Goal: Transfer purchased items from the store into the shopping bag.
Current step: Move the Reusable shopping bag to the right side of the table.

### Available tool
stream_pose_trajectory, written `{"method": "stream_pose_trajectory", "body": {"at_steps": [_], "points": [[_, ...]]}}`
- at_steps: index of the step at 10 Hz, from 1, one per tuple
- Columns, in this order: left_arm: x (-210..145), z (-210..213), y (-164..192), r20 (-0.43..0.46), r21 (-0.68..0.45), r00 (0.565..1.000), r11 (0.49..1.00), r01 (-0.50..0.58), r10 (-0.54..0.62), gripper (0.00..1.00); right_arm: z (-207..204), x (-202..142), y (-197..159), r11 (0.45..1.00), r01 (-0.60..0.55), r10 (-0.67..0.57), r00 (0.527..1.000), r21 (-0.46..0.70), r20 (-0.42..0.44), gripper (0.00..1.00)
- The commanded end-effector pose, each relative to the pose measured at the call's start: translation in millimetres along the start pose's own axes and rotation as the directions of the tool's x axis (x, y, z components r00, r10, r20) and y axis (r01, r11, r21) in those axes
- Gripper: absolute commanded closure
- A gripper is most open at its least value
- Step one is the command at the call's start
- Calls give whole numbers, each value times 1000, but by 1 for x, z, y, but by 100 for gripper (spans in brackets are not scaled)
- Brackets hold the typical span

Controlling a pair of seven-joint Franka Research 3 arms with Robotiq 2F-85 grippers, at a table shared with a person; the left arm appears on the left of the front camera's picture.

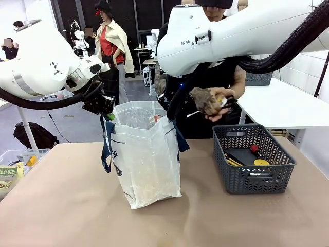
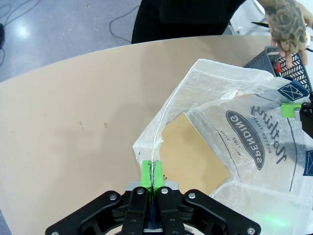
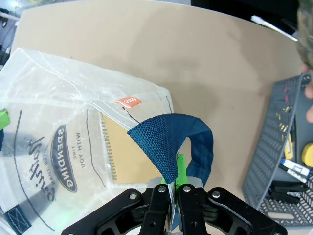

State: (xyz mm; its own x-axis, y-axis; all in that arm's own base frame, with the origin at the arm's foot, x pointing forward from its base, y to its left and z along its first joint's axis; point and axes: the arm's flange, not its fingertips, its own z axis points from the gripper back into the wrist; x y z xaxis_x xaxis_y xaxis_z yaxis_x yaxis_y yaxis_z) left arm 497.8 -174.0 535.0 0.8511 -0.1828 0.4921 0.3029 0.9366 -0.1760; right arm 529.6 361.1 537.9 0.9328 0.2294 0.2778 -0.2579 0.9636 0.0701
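Translucent whitish plastic forms the shopping bag (image 1: 146, 159), which stands upright at the centre of the tan counter (image 1: 61, 206) with its mouth held open from both sides. In the left wrist view the left gripper (image 2: 152, 171) sits at the bottom centre of the frame, its green pads pressed together on the thin rim of the bag. In the right wrist view the right gripper (image 3: 175, 174), also at bottom centre, is pinched closed where the navy strap handle (image 3: 166, 142) meets the opposite rim, and the strap loops up just above the pads. A brown spiral notebook (image 3: 132, 152) lies flat inside the bag, under the dark printed lettering on its side, and a small orange tag (image 3: 128, 101) sits on the rim above it. The dark grey slotted basket (image 1: 252, 180) rests on the counter to the right of the bag, near it but not touching, and holds a round yellow item (image 1: 261, 162), a small red item (image 1: 254, 149) and some dark flat packages. Above the gap between basket and bag, in the upper middle of the front view, the person's hand (image 1: 223, 103) holds a small white and yellow item (image 1: 204, 100) clear of both.
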Motion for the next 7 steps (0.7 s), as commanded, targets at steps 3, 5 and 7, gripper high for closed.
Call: {"method": "stream_pose_trajectory", "body": {"at_steps": [3,5,7], "points": [[-2,3,1,5,-9,1000,1000,-16,16,100,1,0,-2,1000,-8,8,1000,21,-7,100],[-2,3,1,5,-9,1000,1000,-16,16,100,1,0,-2,1000,-8,8,1000,21,-7,100],[-2,3,1,5,-9,1000,1000,-16,16,100,1,0,-2,1000,-8,8,1000,21,-7,100]]}}
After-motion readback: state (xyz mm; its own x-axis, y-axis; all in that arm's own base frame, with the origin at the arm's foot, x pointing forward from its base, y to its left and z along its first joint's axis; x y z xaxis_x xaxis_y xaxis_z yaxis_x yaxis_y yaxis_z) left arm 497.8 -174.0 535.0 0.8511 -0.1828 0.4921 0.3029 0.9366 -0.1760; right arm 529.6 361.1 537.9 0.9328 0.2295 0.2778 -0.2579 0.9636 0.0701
